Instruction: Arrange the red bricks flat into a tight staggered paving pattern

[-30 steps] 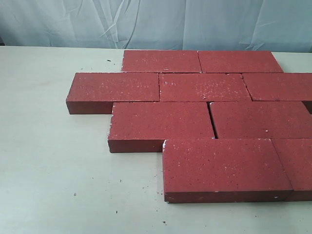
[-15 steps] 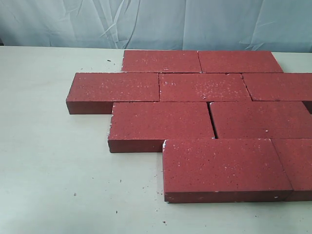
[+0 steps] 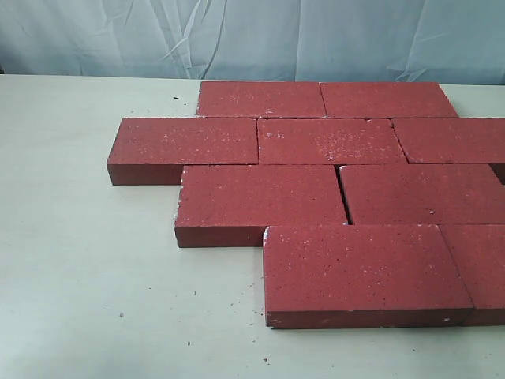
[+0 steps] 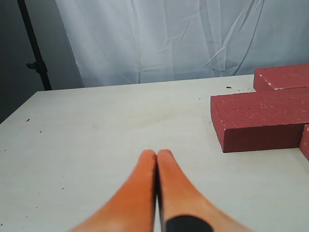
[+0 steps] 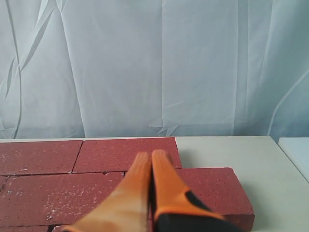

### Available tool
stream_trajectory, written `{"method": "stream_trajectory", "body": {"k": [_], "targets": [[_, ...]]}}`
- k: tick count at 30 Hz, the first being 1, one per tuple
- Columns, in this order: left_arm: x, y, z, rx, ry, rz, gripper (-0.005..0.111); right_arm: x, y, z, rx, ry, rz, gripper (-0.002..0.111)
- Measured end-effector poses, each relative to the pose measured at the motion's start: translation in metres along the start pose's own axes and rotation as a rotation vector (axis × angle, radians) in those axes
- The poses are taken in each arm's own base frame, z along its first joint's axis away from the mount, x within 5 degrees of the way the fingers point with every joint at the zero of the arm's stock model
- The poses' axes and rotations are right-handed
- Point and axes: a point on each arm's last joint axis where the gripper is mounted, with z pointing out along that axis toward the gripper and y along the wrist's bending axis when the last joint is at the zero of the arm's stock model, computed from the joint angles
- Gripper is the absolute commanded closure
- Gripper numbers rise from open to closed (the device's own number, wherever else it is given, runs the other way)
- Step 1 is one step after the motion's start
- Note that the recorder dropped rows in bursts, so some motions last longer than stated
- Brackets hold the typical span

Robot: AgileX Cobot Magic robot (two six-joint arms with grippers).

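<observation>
The red bricks (image 3: 331, 140) lie flat on the pale table (image 3: 79, 260) in four rows that step back and forth. Two sit in the row nearest the far edge, three in the next, two in the third and two in the row nearest the near edge. The patch fills the right part of the exterior view and runs out of that picture on the right, so where it ends there cannot be told. The second row reaches furthest toward the table's left side, and each row is shifted along from the one behind it. Most joints look closed, but a narrow dark gap (image 3: 342, 193) shows between the two bricks of the third row. A few dark crumbs (image 3: 237, 302) dot the bare table between the front row and the near edge. A wrinkled light curtain (image 3: 118, 39) hangs behind the far edge. Neither arm shows in the exterior view. In the left wrist view the left gripper (image 4: 156, 153) hangs over bare table well apart from the bricks, its orange fingers pressed together with nothing between them, and a black stand (image 4: 34, 48) rises beyond the table's corner. In the right wrist view the right gripper (image 5: 150, 155) is above the brick patch, its orange fingers likewise pressed together and empty, not touching any brick as far as can be seen.
</observation>
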Motion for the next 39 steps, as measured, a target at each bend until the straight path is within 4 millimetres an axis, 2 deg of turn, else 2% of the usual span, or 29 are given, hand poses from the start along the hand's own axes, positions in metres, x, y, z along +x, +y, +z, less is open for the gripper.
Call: {"method": "stream_trajectory", "body": {"k": [18, 27, 32, 39], "targets": [[0.000, 0.000, 0.000, 0.000, 0.000, 0.000, 0.107, 0.000, 0.000, 0.000, 0.000, 0.000, 0.000, 0.109], [0.000, 0.000, 0.000, 0.000, 0.000, 0.000, 0.107, -0.007, -0.001, 0.000, 0.011, -0.083, -0.046, 0.109], [0.000, 0.000, 0.000, 0.000, 0.000, 0.000, 0.107, 0.011, -0.002, -0.007, 0.019, -0.069, -0.105, 0.109], [0.000, 0.000, 0.000, 0.000, 0.000, 0.000, 0.107, 0.052, -0.002, -0.029, 0.024, -0.085, -0.129, 0.109]]}}
